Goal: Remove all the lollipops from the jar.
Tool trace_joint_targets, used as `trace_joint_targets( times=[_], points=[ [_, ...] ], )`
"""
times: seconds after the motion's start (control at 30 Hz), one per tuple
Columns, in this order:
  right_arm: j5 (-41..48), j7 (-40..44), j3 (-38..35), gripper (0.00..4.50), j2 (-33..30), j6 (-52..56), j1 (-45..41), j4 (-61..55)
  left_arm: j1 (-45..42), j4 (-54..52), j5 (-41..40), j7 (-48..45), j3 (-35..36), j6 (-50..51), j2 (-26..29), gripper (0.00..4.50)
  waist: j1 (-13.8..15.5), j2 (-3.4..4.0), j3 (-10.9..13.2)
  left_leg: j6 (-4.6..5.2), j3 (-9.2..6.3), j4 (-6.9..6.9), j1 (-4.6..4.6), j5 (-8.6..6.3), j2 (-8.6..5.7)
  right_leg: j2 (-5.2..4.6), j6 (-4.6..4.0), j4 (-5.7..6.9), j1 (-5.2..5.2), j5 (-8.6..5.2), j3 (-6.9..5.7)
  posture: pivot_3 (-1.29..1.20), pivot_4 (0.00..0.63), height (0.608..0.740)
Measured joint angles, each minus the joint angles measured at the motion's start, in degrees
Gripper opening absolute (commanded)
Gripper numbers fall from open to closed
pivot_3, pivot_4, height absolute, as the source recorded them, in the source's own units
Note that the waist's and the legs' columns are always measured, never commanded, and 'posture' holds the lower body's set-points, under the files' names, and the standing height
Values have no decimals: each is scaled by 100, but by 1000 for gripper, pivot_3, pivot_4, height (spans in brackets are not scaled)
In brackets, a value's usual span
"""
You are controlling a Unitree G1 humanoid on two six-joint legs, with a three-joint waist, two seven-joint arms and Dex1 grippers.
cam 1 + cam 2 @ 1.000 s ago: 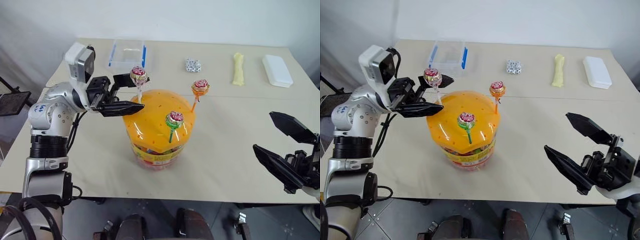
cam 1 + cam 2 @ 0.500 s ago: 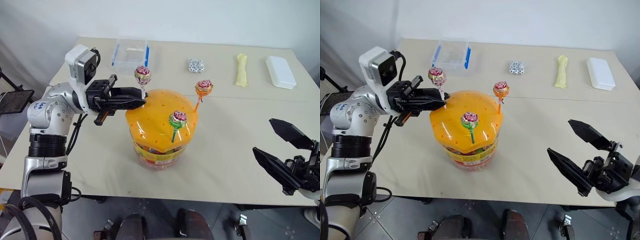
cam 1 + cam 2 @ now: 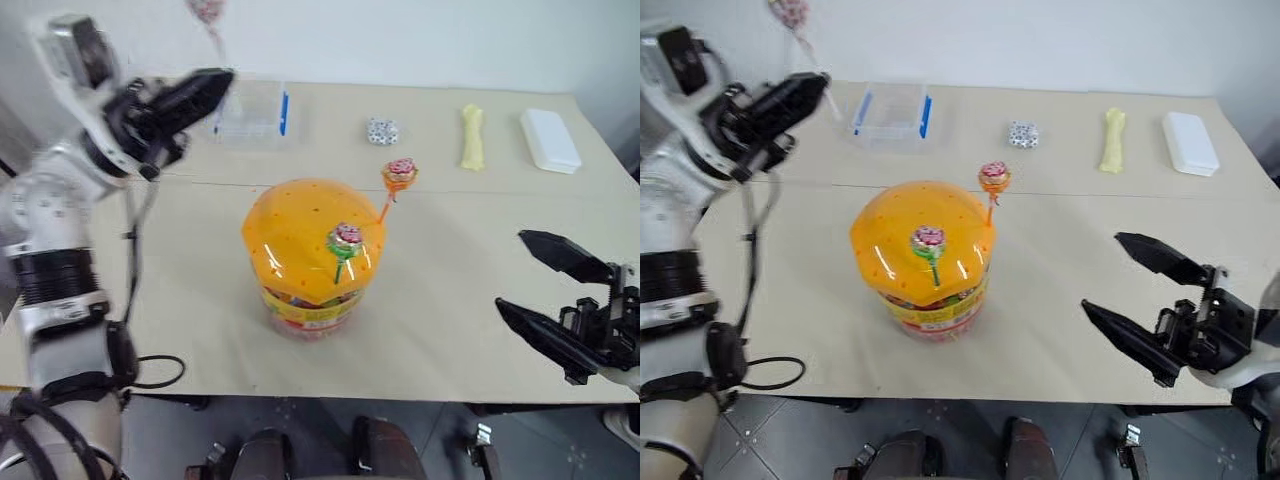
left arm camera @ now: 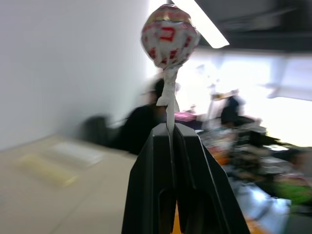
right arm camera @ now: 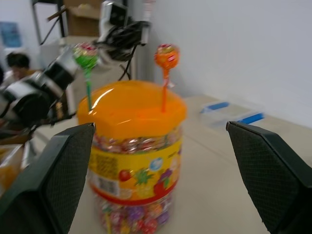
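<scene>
The left gripper (image 4: 170,127) is clamped on the white stick of a pink-red wrapped lollipop (image 4: 170,31), raised above the table's (image 3: 450,290) far left corner. Two more lollipops, orange-sticked (image 3: 400,170) and green-sticked (image 3: 346,237), stand in the clear jar's domed orange lid (image 3: 300,230) mid-table. The right gripper (image 3: 545,290) gapes empty near the right edge

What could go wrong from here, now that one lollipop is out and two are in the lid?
1. The left gripper pinches the white-stick lollipop only by its thin stick, so it might slip or swing out while carried.
2. The orange-stick lollipop and the green-stick lollipop stand close together in the jar, so reaching for one may knock the other.
3. Pulling a stick sideways might tip the jar; the open right gripper is not steadying it.
</scene>
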Motion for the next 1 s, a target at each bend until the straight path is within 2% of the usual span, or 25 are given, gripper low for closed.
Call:
trace_joint_targets(
  times=[0.13, 0.2, 0.37, 0.47, 0.57, 0.77, 0.93, 1.0],
  points=[
    [162, 458, 5, 4500, -653, 368, -302, 187, 1692, 188, 1111, 50, -209, -270, 1352, 20, -36, 8, 0, -3, 15, -14, -1, -2, -3, -1, 0, -2, -15, 0, -1, 0, 150, 740],
    [253, 670, 19, 4500, -786, 470, -540, 275, 2736, 538, 1482, 68, -211, -135, 1796, 20, -21, -8, 9, -4, 18, -12, -10, -2, 1, 1, -1, -3, -18, -1, -8, 0, 150, 740],
    [-176, 1341, 368, 4500, -779, 467, -481, 312, 4263, 728, 1940, 431, 210, 78, 2014, 20, 163, -43, 8, 0, 16, -3, -27, -7, -3, -9, -3, -7, -13, -1, -19, 0, 150, 740],
    [-637, 1694, 604, 4500, -750, 352, -403, 418, 4824, 130, 1907, 560, 504, 429, 2009, 20, 236, -46, 6, 5, 12, 6, -28, -9, -9, -20, -3, -8, -7, -1, -21, 0, 150, 740],
    [-877, 1822, 687, 4500, -719, 319, -417, 572, 5052, -490, 1834, 632, 669, 713, 1986, 609, 243, -46, 6, 6, 12, 5, -19, -9, -5, -20, -3, -8, -8, -1, -19, 0, 150, 740],
    [-1192, 1548, 728, 4500, -531, 322, -690, 867, 5437, -1105, 1593, 438, 788, 1209, 1983, 2391, 105, -41, 8, 1, 19, -1, -10, -9, 3, -14, -9, 3, -19, -4, -17, 0, 150, 740],
    [-1151, 989, 731, 4500, -364, 563, -1018, 1028, 5669, -798, 1761, 26, 947, 410, 2017, 3847, 46, -34, 11, -3, 67, -8, -11, -9, 4, -15, -12, 12, -32, -6, -18, 0, 150, 740],
    [-1113, 482, 783, 4500, -458, 926, -1300, 1032, 5697, -738, 1750, -278, 1163, -128, 1918, 3847, 20, -34, 11, -3, 81, -7, -15, -10, 5, -20, -13, 15, -42, -6, -17, 0, 150, 740]
  ],
)
